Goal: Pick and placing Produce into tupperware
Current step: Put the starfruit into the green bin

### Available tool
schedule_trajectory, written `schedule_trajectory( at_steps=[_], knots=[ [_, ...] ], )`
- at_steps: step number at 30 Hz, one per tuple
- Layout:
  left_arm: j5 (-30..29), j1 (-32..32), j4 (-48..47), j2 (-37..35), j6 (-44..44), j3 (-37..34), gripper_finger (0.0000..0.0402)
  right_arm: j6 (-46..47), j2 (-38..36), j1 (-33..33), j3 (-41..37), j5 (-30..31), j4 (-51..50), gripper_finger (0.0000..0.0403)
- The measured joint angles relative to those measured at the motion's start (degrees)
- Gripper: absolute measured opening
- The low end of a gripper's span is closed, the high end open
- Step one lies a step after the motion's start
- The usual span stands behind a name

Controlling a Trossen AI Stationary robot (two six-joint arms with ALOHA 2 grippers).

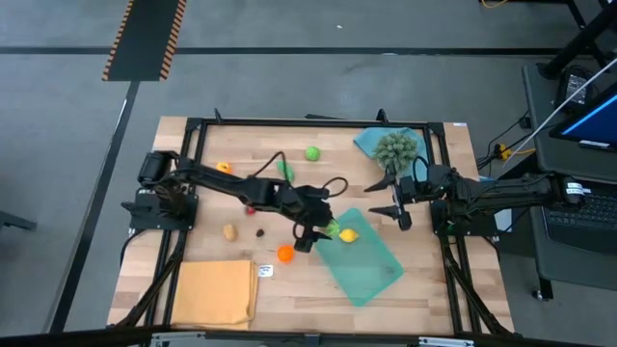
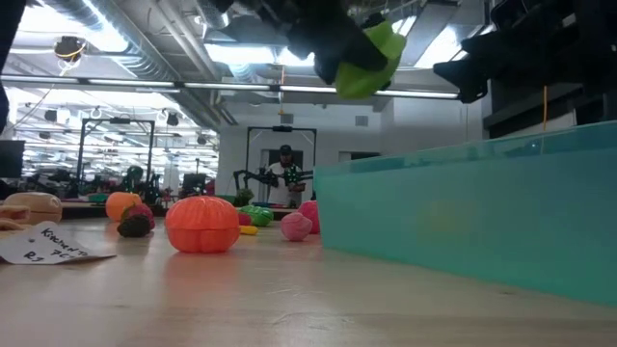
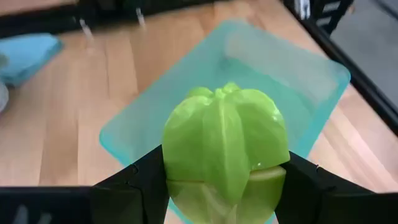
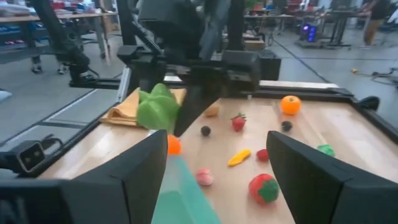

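Observation:
My left gripper [image 1: 322,231] hangs over the left end of the teal tupperware [image 1: 364,258], shut on a green ribbed piece of produce [image 3: 225,149]. That piece also shows in the low view [image 2: 371,53] and the right wrist view [image 4: 158,107]. A yellow piece [image 1: 348,234] lies at the tupperware's far left corner; whether it is inside I cannot tell. Other produce lies loose on the table: an orange piece [image 1: 285,253], a tan one [image 1: 229,231], a dark one [image 1: 259,231] and a green one [image 1: 312,152]. My right gripper [image 1: 395,202] waits open beyond the tupperware's far side. My left gripper pinches the green piece by its two opposite sides [image 3: 175,163] between its two fingers [image 3: 134,183]. The fingers come from the table's left, slanting down. The piece is lifted clear, above the tupperware's left end [image 3: 134,127].
A spiky grey-green ball [image 1: 395,149] sits on a blue cloth [image 1: 371,142] at the far right. An orange-yellow cloth [image 1: 217,292] lies at the near left, a white tag [image 1: 265,271] beside it. More small pieces [image 4: 264,186] lie under the left arm.

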Motion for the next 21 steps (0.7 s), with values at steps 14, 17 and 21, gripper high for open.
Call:
schedule_trajectory(
  at_steps=[14, 17, 21],
  knots=[
    [-1.59, -0.04, -5.96, 1.94, 0.35, 4.84, 0.0209, -0.02, -0.04, 0.51, 0.00, -0.35, -1.41, 0.0276],
    [-1.61, -0.04, -2.97, 3.39, 1.27, 5.07, 0.0209, -0.03, -0.02, 0.51, 0.00, -0.35, -1.65, 0.0276],
    [-1.55, -0.04, -2.52, 6.22, 1.55, 4.94, 0.0209, -0.07, 0.06, 0.51, -0.02, -0.35, -2.02, 0.0276]
  ],
)
